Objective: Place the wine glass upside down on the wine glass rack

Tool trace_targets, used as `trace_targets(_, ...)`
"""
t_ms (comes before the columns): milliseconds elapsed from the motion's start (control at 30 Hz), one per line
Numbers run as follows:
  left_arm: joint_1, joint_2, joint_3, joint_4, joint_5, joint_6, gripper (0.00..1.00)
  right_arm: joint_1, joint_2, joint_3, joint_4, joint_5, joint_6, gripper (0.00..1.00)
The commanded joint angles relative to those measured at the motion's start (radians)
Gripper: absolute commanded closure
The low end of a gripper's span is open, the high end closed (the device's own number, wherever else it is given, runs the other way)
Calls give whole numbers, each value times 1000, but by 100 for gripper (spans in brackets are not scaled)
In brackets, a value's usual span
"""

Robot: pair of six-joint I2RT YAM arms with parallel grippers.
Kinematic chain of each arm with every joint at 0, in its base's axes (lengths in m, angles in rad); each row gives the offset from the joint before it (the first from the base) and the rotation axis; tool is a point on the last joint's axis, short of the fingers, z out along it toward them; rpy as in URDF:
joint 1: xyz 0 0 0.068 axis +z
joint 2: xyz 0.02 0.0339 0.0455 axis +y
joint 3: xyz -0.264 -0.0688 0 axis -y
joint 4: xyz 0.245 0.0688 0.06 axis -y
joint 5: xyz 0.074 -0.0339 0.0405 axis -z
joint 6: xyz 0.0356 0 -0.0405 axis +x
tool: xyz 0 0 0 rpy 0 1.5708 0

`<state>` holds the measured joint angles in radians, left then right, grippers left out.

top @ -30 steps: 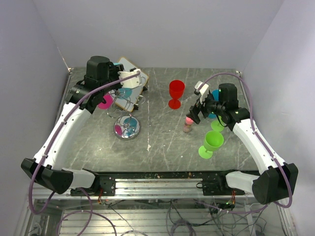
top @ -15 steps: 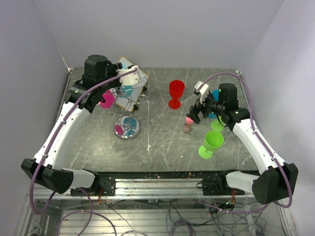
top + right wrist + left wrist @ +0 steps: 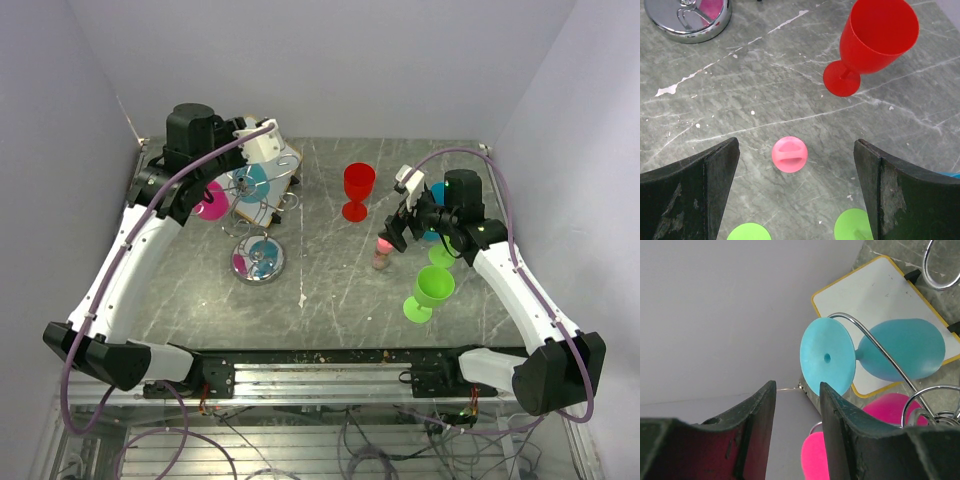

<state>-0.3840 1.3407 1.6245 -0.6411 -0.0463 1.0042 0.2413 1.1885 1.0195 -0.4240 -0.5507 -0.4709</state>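
The silver wire wine glass rack (image 3: 262, 212) stands on its round disc base (image 3: 258, 261) at the left. A teal wine glass (image 3: 248, 182) hangs upside down on one hook arm; its foot (image 3: 827, 357) and bowl (image 3: 902, 355) show in the left wrist view. A magenta glass (image 3: 212, 203) hangs beside it. My left gripper (image 3: 266, 138) is open and empty, just behind and above the teal glass's foot, apart from it. My right gripper (image 3: 400, 215) is open and empty above a small pink object (image 3: 789, 154). A red wine glass (image 3: 358, 190) stands upright mid-table.
A yellow-framed white board (image 3: 875, 295) lies behind the rack. Two green glasses (image 3: 432, 290) (image 3: 441, 252) stand under the right arm, and a blue glass (image 3: 437, 195) is partly hidden behind it. The rack's base (image 3: 687, 17) shows at the top left of the right wrist view.
My left gripper has drawn back and up from the teal glass, which stays hanging on the rack. The right arm has not moved.
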Motion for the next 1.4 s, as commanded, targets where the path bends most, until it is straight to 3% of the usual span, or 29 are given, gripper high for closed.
trace_targets(0, 7, -23, 8, 19, 0, -30, 49, -5, 3, -12, 8, -2, -5, 3)
trace_targets(267, 7, -89, -36, 181, -80, -193, 47, -5, -8, -7, 24, 37, 35, 3)
trace_targets(433, 7, -132, -51, 296, -153, -337, 33, -5, -18, 36, 58, 166, 81, 2)
trace_targets(467, 8, -132, -39, 300, -168, -362, 29, -4, -10, 49, 63, 184, 85, 2)
trace_targets(533, 9, -141, -30, 317, -204, -408, 11, 1, 22, 89, 70, 225, 91, 0)
trace_targets(633, 20, -151, -4, 301, -224, -453, 1, 9, 95, 153, 93, 300, 130, 0)
trace_targets(833, 37, -177, 17, 278, -265, -506, 0, 62, 295, 337, 94, 424, 243, 7)
trace_targets(1000, 38, -191, 0, 262, -251, -503, 0, 103, 454, 473, 73, 497, 287, 23)
trace_targets(1367, 38, -206, -31, 227, -204, -496, 3, 122, 676, 658, 7, 541, 320, 43)
